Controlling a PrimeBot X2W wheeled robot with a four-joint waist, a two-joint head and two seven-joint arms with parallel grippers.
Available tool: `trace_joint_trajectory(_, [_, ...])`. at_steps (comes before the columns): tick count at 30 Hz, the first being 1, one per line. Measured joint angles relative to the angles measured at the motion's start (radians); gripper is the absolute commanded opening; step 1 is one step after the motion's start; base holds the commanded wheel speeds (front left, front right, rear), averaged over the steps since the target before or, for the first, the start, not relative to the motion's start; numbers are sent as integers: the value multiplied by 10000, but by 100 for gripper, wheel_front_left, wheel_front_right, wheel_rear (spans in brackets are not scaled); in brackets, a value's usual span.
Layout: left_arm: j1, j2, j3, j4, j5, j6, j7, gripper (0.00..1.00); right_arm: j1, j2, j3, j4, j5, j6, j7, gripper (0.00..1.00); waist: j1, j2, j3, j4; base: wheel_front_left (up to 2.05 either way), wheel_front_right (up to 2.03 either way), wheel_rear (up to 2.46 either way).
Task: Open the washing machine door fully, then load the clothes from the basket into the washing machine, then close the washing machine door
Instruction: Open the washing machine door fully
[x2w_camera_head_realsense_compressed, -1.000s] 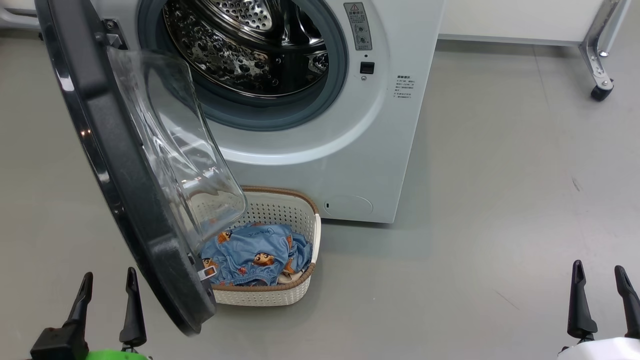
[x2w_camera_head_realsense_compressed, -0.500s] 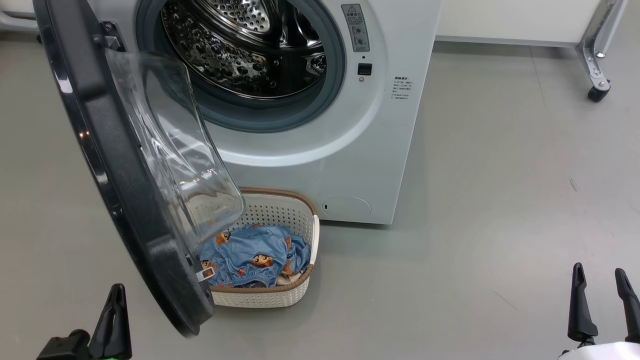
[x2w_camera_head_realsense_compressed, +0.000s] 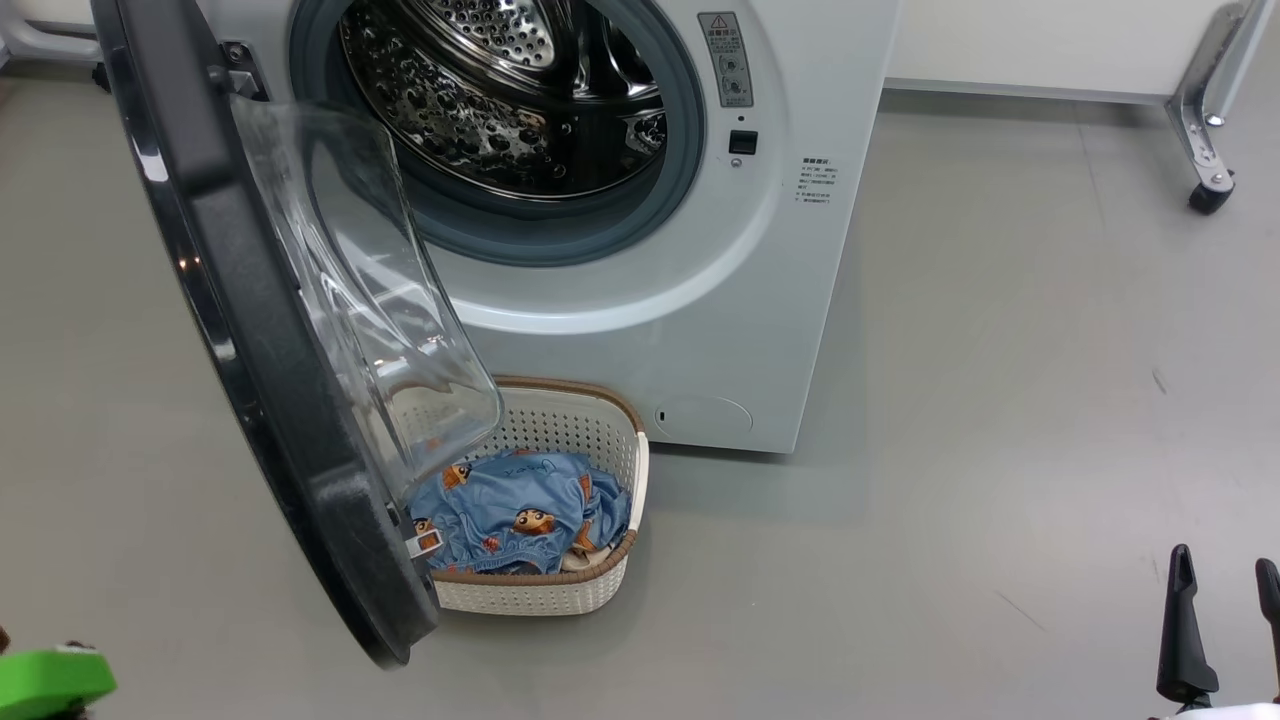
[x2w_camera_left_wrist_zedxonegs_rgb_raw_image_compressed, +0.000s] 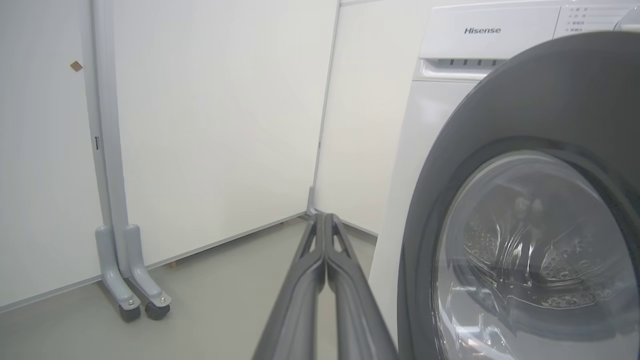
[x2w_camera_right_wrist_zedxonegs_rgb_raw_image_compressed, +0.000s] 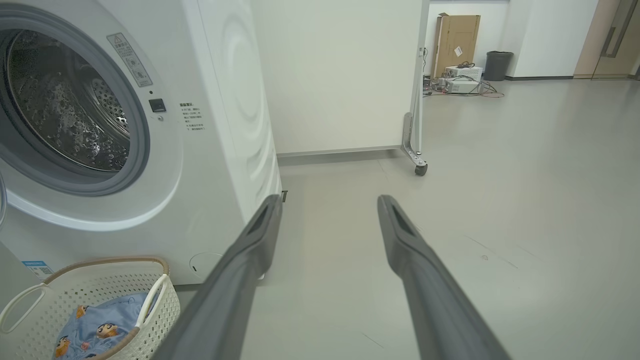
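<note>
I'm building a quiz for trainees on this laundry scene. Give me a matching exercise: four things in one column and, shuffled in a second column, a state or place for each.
Column one:
1. washing machine door
2. clothes
3. left hand
4. right hand

Column two:
A. fingers spread apart
B. lying inside the basket
C. standing open
D. fingers pressed together

Pairs: 1-C; 2-B; 3-D; 4-A
</note>
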Motion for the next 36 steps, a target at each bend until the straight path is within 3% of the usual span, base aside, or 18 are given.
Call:
trace_joint_trajectory(6, [-662, -29, -38, -1296, -144, 111, -13, 0, 56, 119, -146, -15, -92, 88, 0, 100, 0, 0, -55, 249, 0, 0, 0])
trace_joint_trajectory(11, [-1078, -31, -1011, -2803, 136, -349, -44, 0, 61, 169, -255, -29, -100, 180, 0, 100, 0, 0, -118, 466, 0, 0, 0])
trace_joint_trajectory(16, [-1460, -21, -3091, -3879, -203, -1045, -52, 0, 182, 259, -355, -38, -100, 272, 0, 100, 0, 0, -162, 714, 0, 0, 0])
trace_joint_trajectory(20, [-1459, -8, -5185, -4454, -974, -1206, 426, 0, 208, 330, -391, -38, -100, 297, 0, 100, 0, 0, -193, 898, 0, 0, 0])
trace_joint_trajectory(26, [-720, 71, -7250, -4048, -1904, -1204, 1799, 0, 211, 362, -324, -29, -176, 416, 0, 100, 0, 0, -238, 1080, 0, 0, 0])
trace_joint_trajectory(31, [-67, 130, -7852, -3382, -2188, -1189, 2615, 0, 211, 393, -326, -21, -186, 439, 0, 100, 0, 0, -227, 1103, 0, 0, 0])
trace_joint_trajectory(34, [78, 146, -8046, -2895, -2842, -965, 2993, 0, 212, 399, -345, 2, -186, 443, 0, 100, 0, 0, -201, 1175, 0, 0, 0])
trace_joint_trajectory(36, [105, 146, -7885, -2577, -2669, -821, 3191, 0, 209, 401, -268, 27, -188, 491, 0, 100, 0, 0, -180, 1218, 0, 0, 0])
